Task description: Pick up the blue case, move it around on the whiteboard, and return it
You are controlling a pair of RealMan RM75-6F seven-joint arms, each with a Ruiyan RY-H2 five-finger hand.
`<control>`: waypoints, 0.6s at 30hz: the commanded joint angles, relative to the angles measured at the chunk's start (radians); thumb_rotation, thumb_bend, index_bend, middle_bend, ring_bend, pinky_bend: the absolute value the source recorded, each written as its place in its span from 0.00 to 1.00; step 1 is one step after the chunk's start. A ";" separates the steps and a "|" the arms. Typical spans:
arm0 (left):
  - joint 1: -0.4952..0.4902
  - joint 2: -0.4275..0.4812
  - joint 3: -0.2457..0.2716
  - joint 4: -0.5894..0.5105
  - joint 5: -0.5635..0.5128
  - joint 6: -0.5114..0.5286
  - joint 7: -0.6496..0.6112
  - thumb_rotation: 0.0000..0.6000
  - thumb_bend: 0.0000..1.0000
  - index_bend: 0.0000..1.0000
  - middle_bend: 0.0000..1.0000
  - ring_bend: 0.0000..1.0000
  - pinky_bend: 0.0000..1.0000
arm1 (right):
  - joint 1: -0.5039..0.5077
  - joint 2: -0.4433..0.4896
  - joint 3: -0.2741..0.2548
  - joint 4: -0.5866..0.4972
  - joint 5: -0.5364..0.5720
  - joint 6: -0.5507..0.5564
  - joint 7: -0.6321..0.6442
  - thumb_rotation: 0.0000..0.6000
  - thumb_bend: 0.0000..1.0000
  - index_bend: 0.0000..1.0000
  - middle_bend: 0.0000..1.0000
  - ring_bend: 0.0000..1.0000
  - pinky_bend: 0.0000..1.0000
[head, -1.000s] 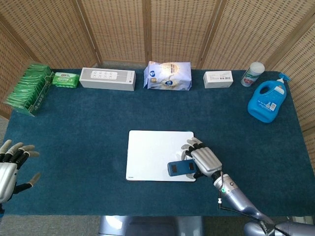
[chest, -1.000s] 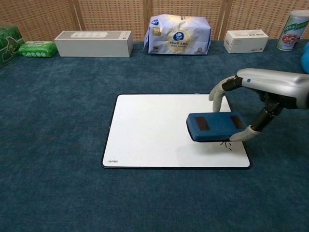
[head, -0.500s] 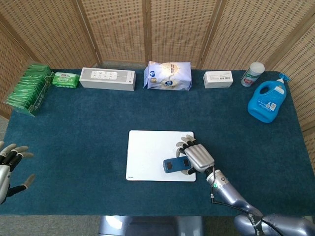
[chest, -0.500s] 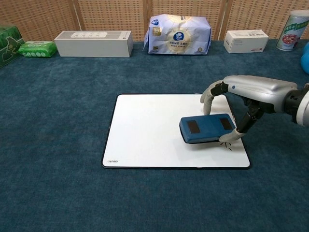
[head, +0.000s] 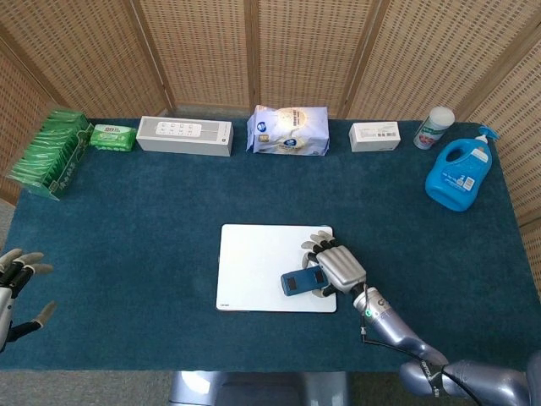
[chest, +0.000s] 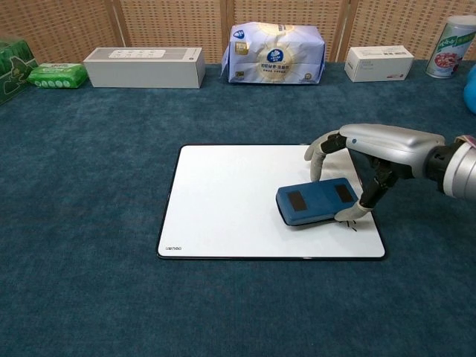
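Observation:
The blue case [chest: 313, 203] [head: 299, 281] lies on the right half of the whiteboard [chest: 230, 204] [head: 254, 258], turned slightly askew. My right hand [chest: 364, 160] [head: 336, 268] arches over its right end and grips it, fingers behind and thumb in front. A small black pen mark shows on the board by the thumb. My left hand [head: 15, 283] hovers at the far left edge of the head view, fingers spread and holding nothing; the chest view does not show it.
Along the table's back edge stand green packets [head: 51, 152], a green wipes pack [head: 112, 136], a white box [head: 184, 135], a tissue pack [head: 288, 130], a small white box [head: 374, 135], a canister [head: 434, 128] and a blue detergent bottle [head: 459, 175].
My right hand has lowered the blue case onto the whiteboard, leftwards and a little further back, turning it slightly. My left hand has drifted left toward the frame edge.

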 commanded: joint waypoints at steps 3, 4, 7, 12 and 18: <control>0.004 0.003 0.001 0.000 0.002 0.005 -0.001 1.00 0.32 0.34 0.27 0.17 0.04 | 0.005 -0.003 -0.004 0.018 -0.004 -0.013 0.015 1.00 0.16 0.74 0.20 0.00 0.00; 0.006 0.003 0.001 0.000 0.002 0.006 -0.003 1.00 0.32 0.34 0.27 0.17 0.04 | 0.005 -0.003 -0.005 0.021 -0.003 -0.015 0.018 1.00 0.16 0.74 0.20 0.00 0.00; 0.006 0.003 0.001 0.001 0.004 0.006 -0.004 1.00 0.32 0.34 0.27 0.17 0.04 | 0.002 -0.001 -0.013 0.025 -0.001 -0.020 0.025 1.00 0.16 0.74 0.20 0.00 0.00; 0.003 0.003 -0.003 -0.001 0.010 0.004 -0.004 1.00 0.32 0.34 0.27 0.17 0.04 | -0.017 0.017 -0.032 0.011 -0.002 -0.009 0.023 1.00 0.16 0.74 0.20 0.00 0.00; -0.007 0.000 -0.008 -0.004 0.020 -0.005 -0.001 1.00 0.32 0.34 0.27 0.17 0.04 | -0.051 0.050 -0.057 -0.039 -0.007 0.026 0.007 1.00 0.16 0.75 0.20 0.00 0.00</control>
